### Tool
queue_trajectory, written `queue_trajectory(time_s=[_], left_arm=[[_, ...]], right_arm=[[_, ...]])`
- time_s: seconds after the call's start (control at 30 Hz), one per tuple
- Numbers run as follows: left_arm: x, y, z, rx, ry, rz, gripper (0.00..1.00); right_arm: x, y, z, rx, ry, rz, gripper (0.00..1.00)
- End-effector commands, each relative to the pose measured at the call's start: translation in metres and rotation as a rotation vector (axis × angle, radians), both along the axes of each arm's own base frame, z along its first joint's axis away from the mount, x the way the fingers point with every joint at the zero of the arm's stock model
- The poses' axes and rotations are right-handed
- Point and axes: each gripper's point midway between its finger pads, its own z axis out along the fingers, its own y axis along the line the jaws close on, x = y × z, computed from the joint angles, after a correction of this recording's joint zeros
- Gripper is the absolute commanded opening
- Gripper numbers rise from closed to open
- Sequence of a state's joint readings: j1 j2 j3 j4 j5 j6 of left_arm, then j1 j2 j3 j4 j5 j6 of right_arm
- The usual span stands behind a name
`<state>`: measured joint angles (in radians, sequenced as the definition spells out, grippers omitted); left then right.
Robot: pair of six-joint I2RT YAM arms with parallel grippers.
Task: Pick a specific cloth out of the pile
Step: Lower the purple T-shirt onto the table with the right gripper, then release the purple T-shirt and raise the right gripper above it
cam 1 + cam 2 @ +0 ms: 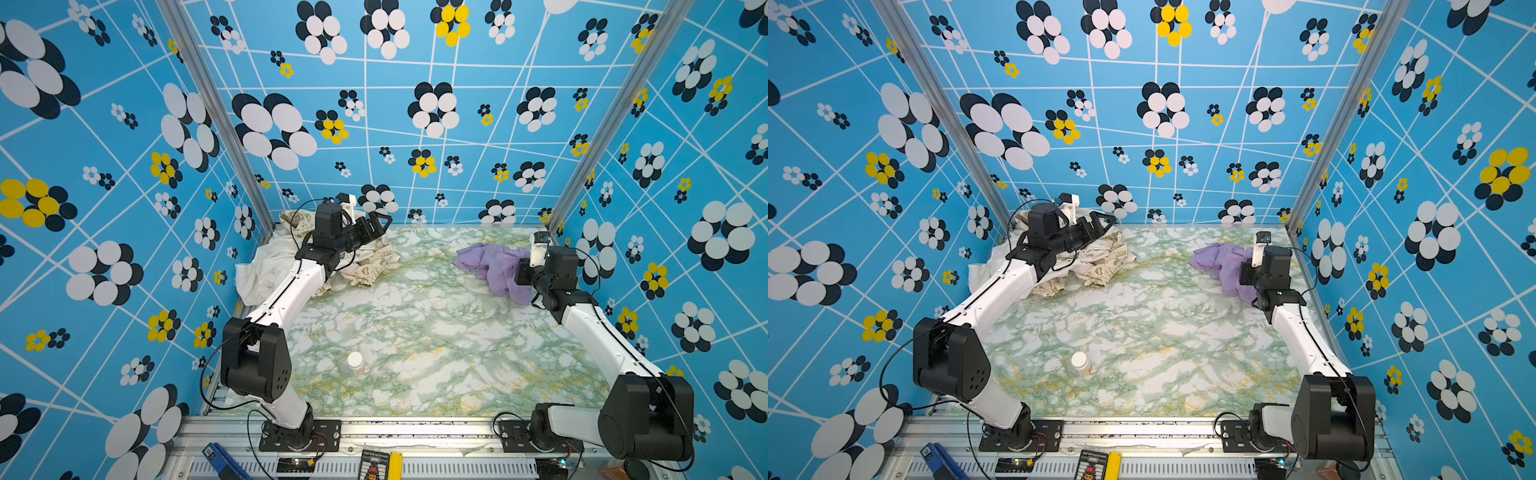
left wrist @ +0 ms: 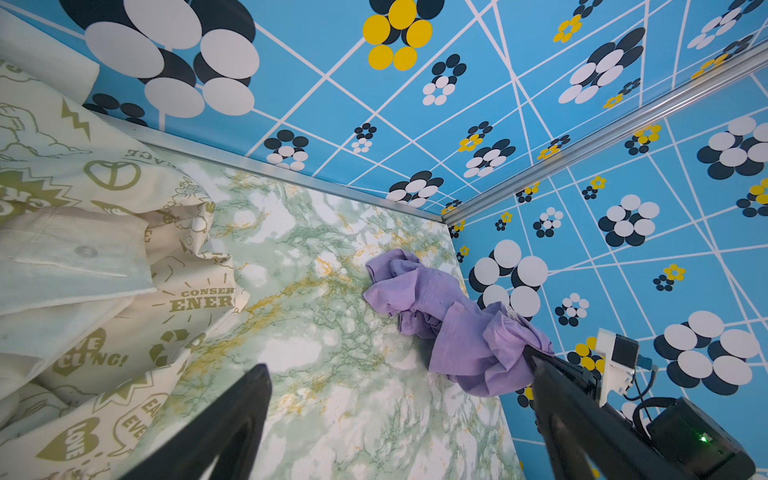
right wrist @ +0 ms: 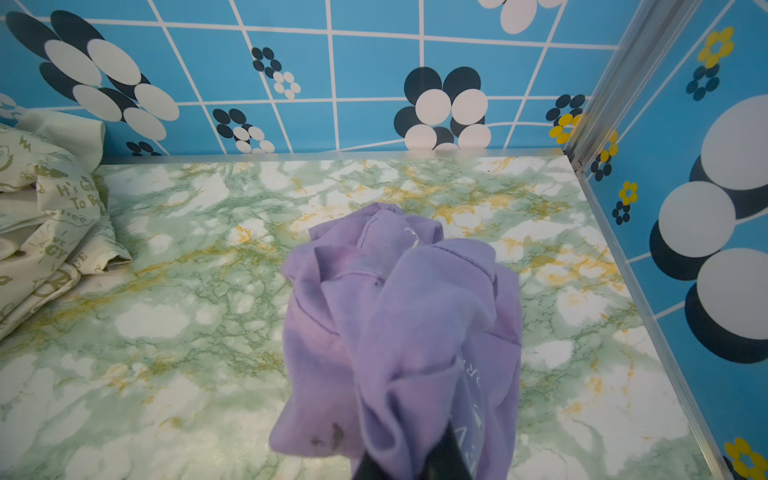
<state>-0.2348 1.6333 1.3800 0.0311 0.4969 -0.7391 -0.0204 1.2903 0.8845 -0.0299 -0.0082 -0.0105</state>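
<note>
- In both top views, the cloth is found at two o'clock on the table, well apart from the pile at ten o'clock.
- A white bottle is seen near six o'clock.
- The left gripper is held above the pile, jaws spread wide and empty.
- The right gripper is sunk into the cloth.
- In the left wrist view, one end of the cloth is raised in that grip, the rest resting on the table.
- In the right wrist view, the bunched cloth is pinched between closed dark fingers; the tips are largely hidden, so the grip's depth cannot be judged.
</note>
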Motion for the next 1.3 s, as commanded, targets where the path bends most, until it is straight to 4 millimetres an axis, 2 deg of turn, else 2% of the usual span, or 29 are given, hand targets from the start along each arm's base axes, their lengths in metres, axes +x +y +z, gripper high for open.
queue_trajectory(time_s=[0.0,0.1,0.2,0.27,0.4,0.5,0.6,0.7,0.9,1.27], left_arm=[[-0.005,0.003,0.011,-0.004,-0.038,-0.011,0.99],[-0.006,0.004,0.011,-0.004,-0.039,-0.01,0.99],[-0.006,0.004,0.012,-0.003,-0.04,-0.009,0.99],[-0.007,0.004,0.012,-0.003,-0.04,-0.009,0.99],[-0.009,0.005,0.01,-0.002,-0.035,-0.009,0.99],[-0.009,0.005,0.01,-0.005,-0.034,-0.005,0.99],[-0.008,0.005,0.011,-0.008,-0.037,-0.005,0.99],[-0.008,0.005,0.013,-0.009,-0.039,-0.003,0.99],[-0.009,0.006,0.012,-0.005,-0.036,0.003,0.99],[-0.009,0.008,0.009,-0.004,-0.031,0.013,0.99]], right_arm=[[-0.016,-0.004,-0.015,0.007,0.065,-0.03,0.09],[-0.025,-0.005,-0.025,0.02,0.11,-0.042,0.22],[-0.032,-0.005,-0.035,0.017,0.159,-0.043,0.48],[-0.035,-0.006,-0.036,0.002,0.183,-0.044,0.62],[-0.033,-0.003,-0.02,-0.009,0.165,-0.015,0.88],[-0.024,0.003,0.002,0.004,0.093,0.024,0.99],[-0.014,0.008,0.019,0.023,0.018,0.042,0.99],[-0.006,0.006,0.024,0.037,-0.007,0.024,0.99],[0.006,0.002,0.006,0.06,0.084,-0.016,0.99],[0.017,0.014,-0.042,0.174,0.275,-0.017,0.99]])
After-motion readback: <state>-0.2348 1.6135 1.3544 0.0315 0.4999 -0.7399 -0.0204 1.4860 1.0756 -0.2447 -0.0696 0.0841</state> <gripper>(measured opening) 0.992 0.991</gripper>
